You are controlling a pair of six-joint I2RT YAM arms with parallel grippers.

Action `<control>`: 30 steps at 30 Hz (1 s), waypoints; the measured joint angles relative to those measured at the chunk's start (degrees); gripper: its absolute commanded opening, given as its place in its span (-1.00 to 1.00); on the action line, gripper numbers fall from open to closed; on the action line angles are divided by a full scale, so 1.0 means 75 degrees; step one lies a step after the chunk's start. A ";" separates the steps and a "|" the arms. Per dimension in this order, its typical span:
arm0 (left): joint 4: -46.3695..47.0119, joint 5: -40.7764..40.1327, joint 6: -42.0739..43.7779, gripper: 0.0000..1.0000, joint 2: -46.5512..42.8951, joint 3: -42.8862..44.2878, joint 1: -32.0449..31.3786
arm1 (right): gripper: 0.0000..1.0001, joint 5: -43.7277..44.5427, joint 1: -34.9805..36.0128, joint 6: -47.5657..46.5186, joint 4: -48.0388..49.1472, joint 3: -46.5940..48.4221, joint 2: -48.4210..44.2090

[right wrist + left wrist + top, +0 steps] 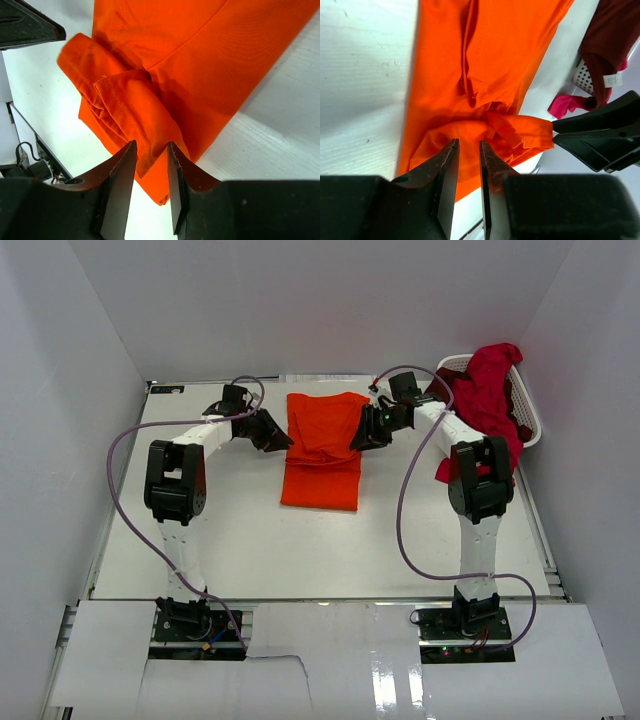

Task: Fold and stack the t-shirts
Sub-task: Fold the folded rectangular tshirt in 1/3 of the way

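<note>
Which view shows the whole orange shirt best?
Top external: the orange shirt is whole in frame, folded to a narrow strip. Both wrist views show only its bunched middle close up, with the rest cut off.

You are looking at a white table [250, 540] with an orange shirt [322, 445] lying flat on it, just past the middle toward 12 o'clock. The shirt is lying as a long strip running from 12 to 6, with its middle bunching into loose folds. At 2 o'clock a basket [528, 410] is sitting at the table's far corner. A red shirt [490, 390] is spilling over its rim toward 4 o'clock. You cannot tell whether that cloth is touching the top.
</note>
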 measured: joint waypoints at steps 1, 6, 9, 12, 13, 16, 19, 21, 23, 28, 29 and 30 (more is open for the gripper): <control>0.0067 -0.0003 -0.0050 -0.34 0.0000 0.0000 0.0009 | -0.24 0.0000 -0.0009 0.0003 0.0003 0.0050 0.0041; 0.0391 -0.0009 -0.0239 -0.34 0.0003 0.0003 0.0067 | -0.21 0.0000 -0.0076 0.0017 0.0114 0.0102 0.0221; 0.0618 -0.0015 -0.0367 -0.34 0.0012 0.0003 0.0122 | -0.19 0.0003 -0.0134 0.0067 0.0195 0.0102 0.0332; 0.0979 -0.0009 -0.0562 -0.33 0.0064 0.0012 0.0207 | -0.18 0.0009 -0.0204 0.0137 0.0391 0.0102 0.0437; 0.1067 -0.0009 -0.0621 -0.33 0.0096 0.0035 0.0256 | -0.17 0.0032 -0.0224 0.0181 0.0466 0.0102 0.0463; 0.1198 -0.0009 -0.0697 -0.33 0.0195 0.0198 0.0414 | -0.13 0.0140 -0.0297 0.0239 0.0673 0.0102 0.0475; 0.1239 -0.0023 -0.0606 -0.33 0.0125 0.0204 0.0560 | -0.12 0.0262 -0.0347 0.0248 0.0953 0.0102 0.0472; 0.1259 -0.0067 -0.0423 -0.33 -0.0032 0.0114 0.0635 | -0.12 0.0294 -0.0379 0.0245 0.1052 0.0102 0.0460; 0.1265 -0.0061 -0.0181 -0.33 -0.0402 -0.0172 0.0697 | -0.12 0.0280 -0.0402 0.0245 0.1160 0.0085 0.0417; 0.1629 0.0399 0.0350 -0.35 -0.2186 -0.1682 0.0694 | -0.10 0.0052 -0.0399 0.0271 0.1530 -0.0525 -0.0277; 0.1716 0.0542 0.0420 -0.38 -0.2652 -0.2095 0.0691 | -0.10 0.0012 -0.0396 0.0291 0.1600 -0.0708 -0.0501; 0.1786 0.0673 0.0493 -0.48 -0.3089 -0.2474 0.0691 | -0.10 -0.0038 -0.0385 0.0297 0.1667 -0.0918 -0.0734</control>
